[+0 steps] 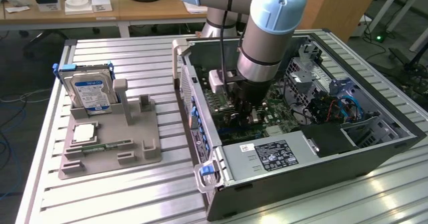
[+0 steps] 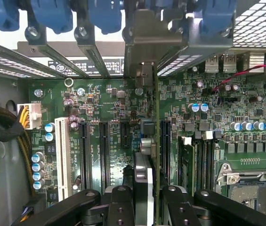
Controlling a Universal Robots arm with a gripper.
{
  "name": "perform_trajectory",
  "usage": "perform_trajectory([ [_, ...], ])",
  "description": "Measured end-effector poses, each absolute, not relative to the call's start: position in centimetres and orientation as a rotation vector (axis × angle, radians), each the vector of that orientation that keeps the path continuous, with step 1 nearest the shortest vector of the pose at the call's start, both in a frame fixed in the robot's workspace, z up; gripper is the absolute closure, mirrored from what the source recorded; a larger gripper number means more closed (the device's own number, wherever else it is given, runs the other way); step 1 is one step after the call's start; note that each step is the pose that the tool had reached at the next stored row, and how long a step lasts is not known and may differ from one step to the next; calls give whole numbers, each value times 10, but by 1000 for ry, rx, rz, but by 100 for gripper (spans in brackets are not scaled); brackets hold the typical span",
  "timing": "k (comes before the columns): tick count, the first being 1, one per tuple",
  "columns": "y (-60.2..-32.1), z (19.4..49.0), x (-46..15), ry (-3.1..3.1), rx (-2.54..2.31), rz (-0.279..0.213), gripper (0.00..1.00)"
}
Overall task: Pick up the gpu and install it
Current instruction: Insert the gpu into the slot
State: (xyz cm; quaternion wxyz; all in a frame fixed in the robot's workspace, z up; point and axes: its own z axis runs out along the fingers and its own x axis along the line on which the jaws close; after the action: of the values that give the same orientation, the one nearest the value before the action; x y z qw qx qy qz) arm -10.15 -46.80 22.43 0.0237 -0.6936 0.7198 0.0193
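Note:
In the wrist view the gpu (image 2: 147, 146) appears edge-on as a thin dark card. Its pale metal end bracket (image 2: 147, 37) reaches up to the blue slot latches at the case's rear wall. My gripper (image 2: 147, 200) is shut on the card, one black finger (image 2: 121, 205) on each side. The card stands upright over the green motherboard (image 2: 109, 103), in line with the black expansion slots (image 2: 83, 150); whether it sits in a slot is hidden. In the exterior view my gripper (image 1: 242, 111) reaches down inside the open computer case (image 1: 301, 174).
A grey parts stand (image 1: 110, 149) at the exterior view's left holds a silver hard drive (image 1: 90, 91), a square chip (image 1: 83, 133) and a green memory stick (image 1: 107, 146). Cable bundles (image 2: 1, 122) and the empty processor socket (image 2: 250, 188) flank the slots.

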Motion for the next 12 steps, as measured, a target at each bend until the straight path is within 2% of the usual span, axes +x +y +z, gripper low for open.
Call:
perform_trajectory([
  [12,-468,220,-101,2227,-2146,60,72],
])
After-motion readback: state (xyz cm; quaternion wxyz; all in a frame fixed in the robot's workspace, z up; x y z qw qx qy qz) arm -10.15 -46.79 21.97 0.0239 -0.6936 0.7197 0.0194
